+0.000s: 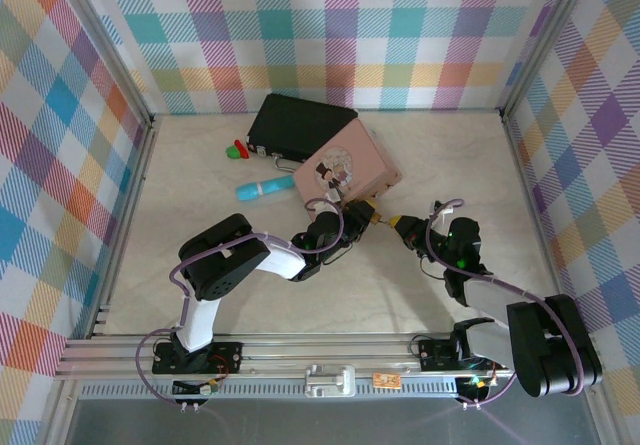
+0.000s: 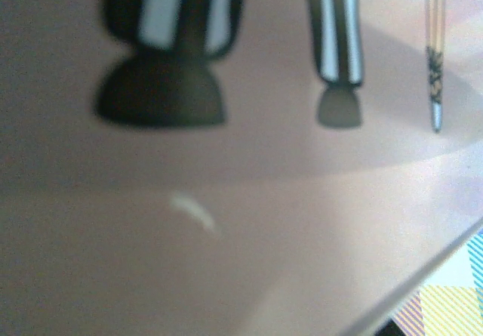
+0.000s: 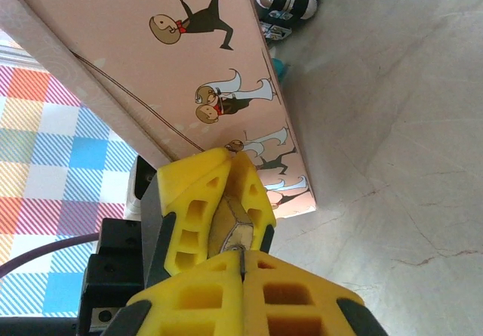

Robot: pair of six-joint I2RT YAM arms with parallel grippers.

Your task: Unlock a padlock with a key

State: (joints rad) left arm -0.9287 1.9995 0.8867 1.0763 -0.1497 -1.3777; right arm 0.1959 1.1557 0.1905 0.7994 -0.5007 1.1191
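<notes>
Plaid walls [image 1: 400,25] close in a pale, marbled table [image 1: 450,165], where a pink tin [image 1: 345,170] leans against a black case [image 1: 295,125] near the back. Just in front of the tin's near corner the two arms meet tip to tip, above the table rather than on it.

The right wrist view shows why. The left fingers [image 3: 189,200] are clamped around the padlock [image 3: 232,229], its brass-gold body wedged between the yellow pads and turned toward the other arm, seemingly so that its keyhole end is presented at a fixed angle. The right fingers [image 3: 189,291] are pressed together, and a slim, dull sliver, which I take for the key [image 3: 240,251], pokes from their seam straight at the padlock's body. It touches the padlock or is just short of it; whether it has entered the keyhole I cannot tell.

Holding the lock in one arm frees the other to push and twist without the tiny lock skidding away. The shackle is hidden, so the lock's state stays unknown. The left wrist camera sits blurred, close against the tin's printed face.
</notes>
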